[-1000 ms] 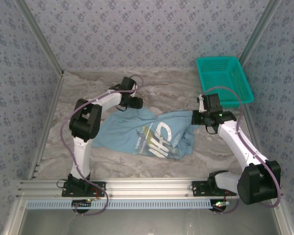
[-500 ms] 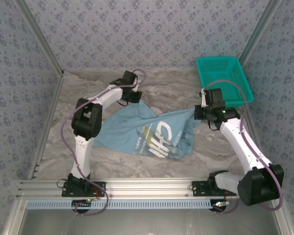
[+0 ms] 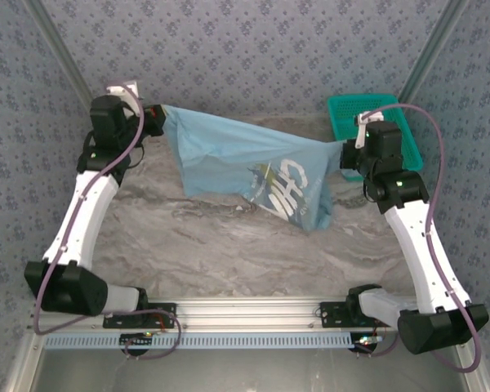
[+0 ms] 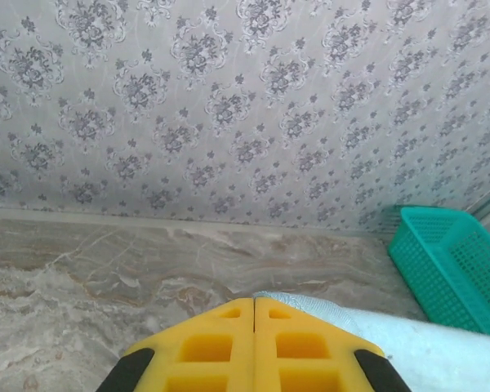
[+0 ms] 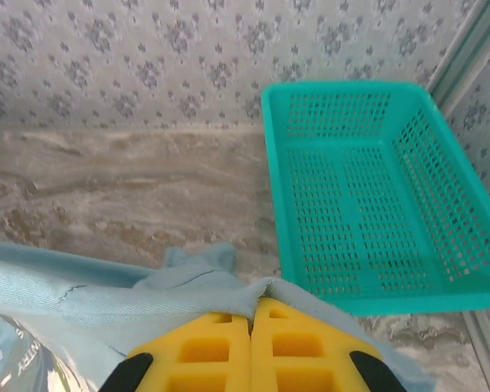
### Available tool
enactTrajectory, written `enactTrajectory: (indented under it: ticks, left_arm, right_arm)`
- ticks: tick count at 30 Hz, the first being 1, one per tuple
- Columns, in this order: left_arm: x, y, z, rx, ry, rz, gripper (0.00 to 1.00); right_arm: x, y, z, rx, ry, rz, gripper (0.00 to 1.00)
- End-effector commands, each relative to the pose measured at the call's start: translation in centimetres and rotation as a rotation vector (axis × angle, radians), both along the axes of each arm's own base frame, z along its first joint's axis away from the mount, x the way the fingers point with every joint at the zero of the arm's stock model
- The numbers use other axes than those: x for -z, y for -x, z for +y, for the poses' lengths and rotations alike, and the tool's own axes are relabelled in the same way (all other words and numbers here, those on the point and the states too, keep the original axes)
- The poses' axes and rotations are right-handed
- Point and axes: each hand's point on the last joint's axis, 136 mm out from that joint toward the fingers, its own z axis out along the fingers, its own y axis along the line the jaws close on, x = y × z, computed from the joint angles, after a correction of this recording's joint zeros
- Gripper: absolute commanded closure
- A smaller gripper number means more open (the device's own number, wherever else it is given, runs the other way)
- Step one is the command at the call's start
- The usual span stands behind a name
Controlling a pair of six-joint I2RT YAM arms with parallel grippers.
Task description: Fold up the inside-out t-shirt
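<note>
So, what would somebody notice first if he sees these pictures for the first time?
The light-blue t-shirt hangs above the table, stretched like a banner between the left gripper at the far left and the right gripper at the far right, both shut on its upper edge. Large white letters show on its lower right part. A teal basket stands in the far right corner.
</note>
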Motion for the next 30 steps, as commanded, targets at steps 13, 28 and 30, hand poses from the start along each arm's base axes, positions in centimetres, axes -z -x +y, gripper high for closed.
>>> enactTrajectory:
  ticks: [13,28,30]
  left_arm:
    - [19.3,2.8,-1.8,0.022,0.08,0.485,1.0]
    - [25.9,0.5,-2.2,-0.055,-0.019,0.567,0.44]
    - [27.2,3.7,-4.1,0.026,-0.02,0.604,0.41]
  right_arm:
    - [10.2,3.2,1.0,-0.044,-0.056,0.303,1.0]
    - [16.2,-3.0,1.7,-0.021,-0.032,0.395,1.0]
    - [16.5,-2.9,1.7,-0.023,-0.033,0.402,1.0]
